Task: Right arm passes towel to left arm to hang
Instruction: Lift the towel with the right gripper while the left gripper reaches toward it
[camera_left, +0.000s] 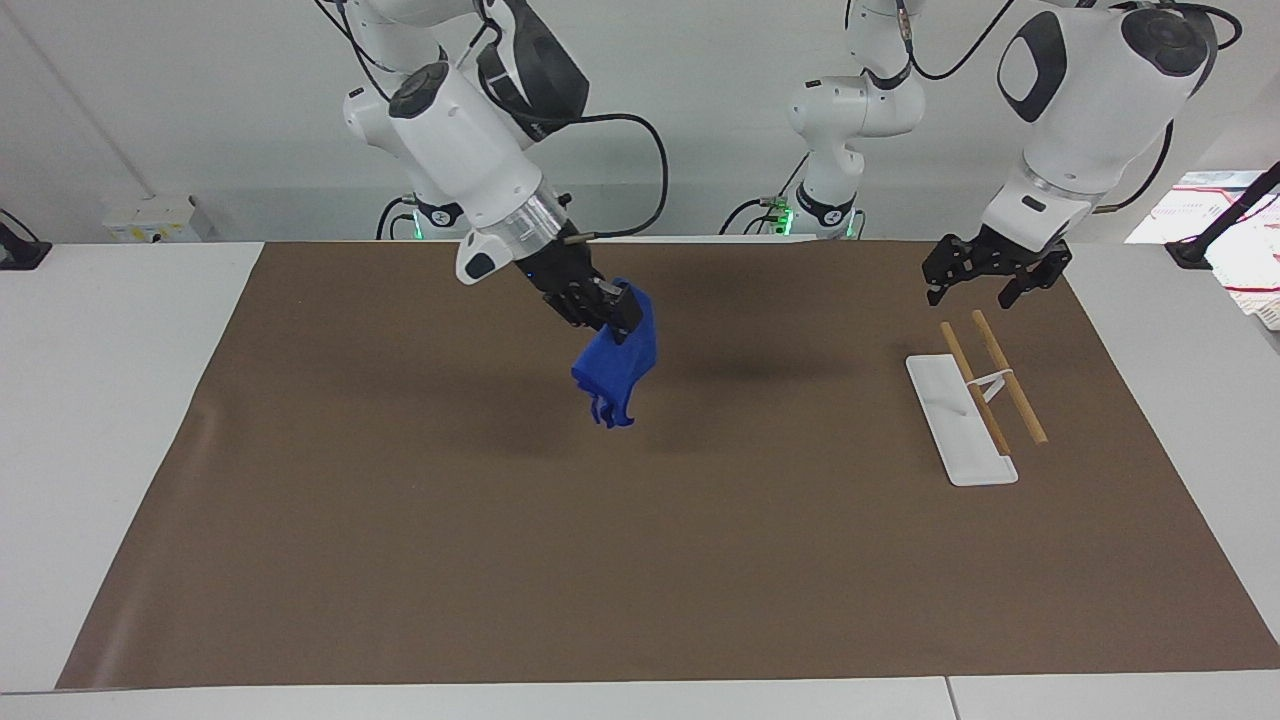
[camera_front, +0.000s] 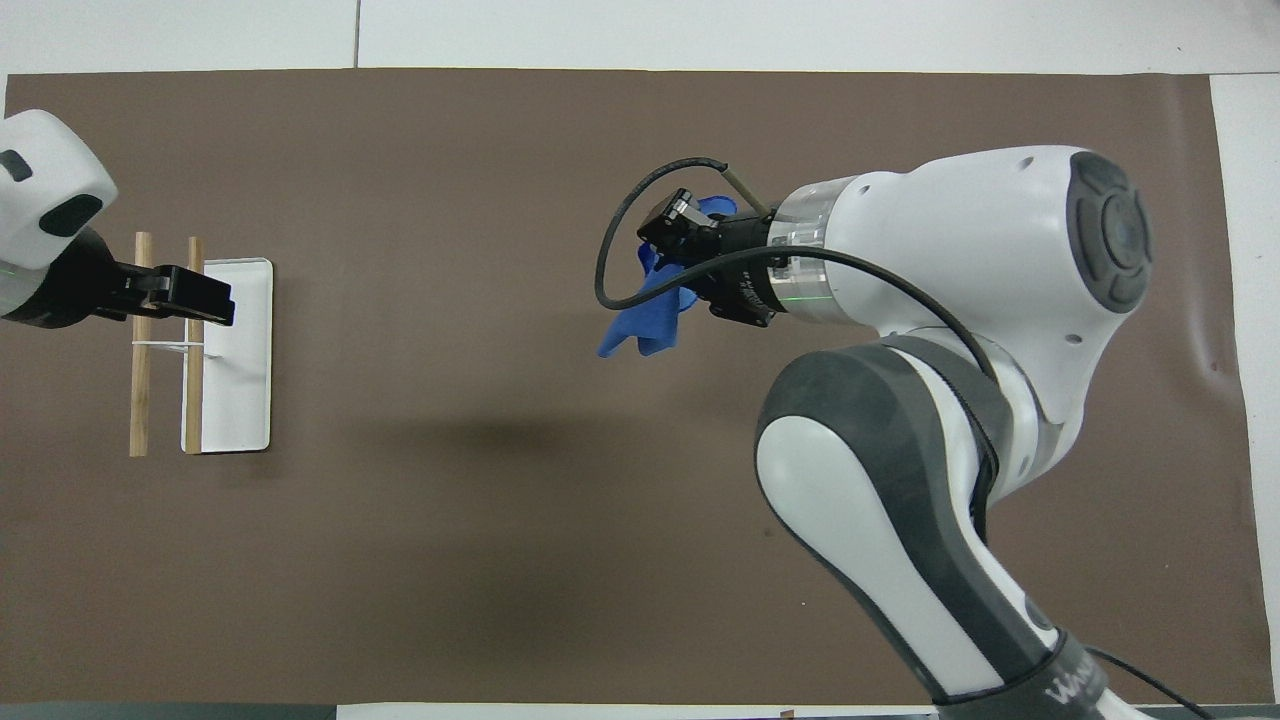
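Right arm (camera_left: 470, 150) stretched out and angled down toward the middle of the brown mat (camera_left: 640, 560) on the desk (camera_left: 100, 420). Right claw (camera_left: 612, 308) clamped shut on the top edge of the towel (camera_left: 615, 375), hanging crumpled in the air over the mat's middle, clear of the surface. Left arm (camera_left: 1080, 100) bent down, moving in over the mat; left claw (camera_left: 985, 270) spread wide, empty, raised over the wooden rack (camera_left: 985, 385).

One camera looks from high across the table toward the robots; the other looks steeply down from above them. Both show the whole brown rectangular paper mat (camera_left: 700, 560) (camera_front: 500, 560).
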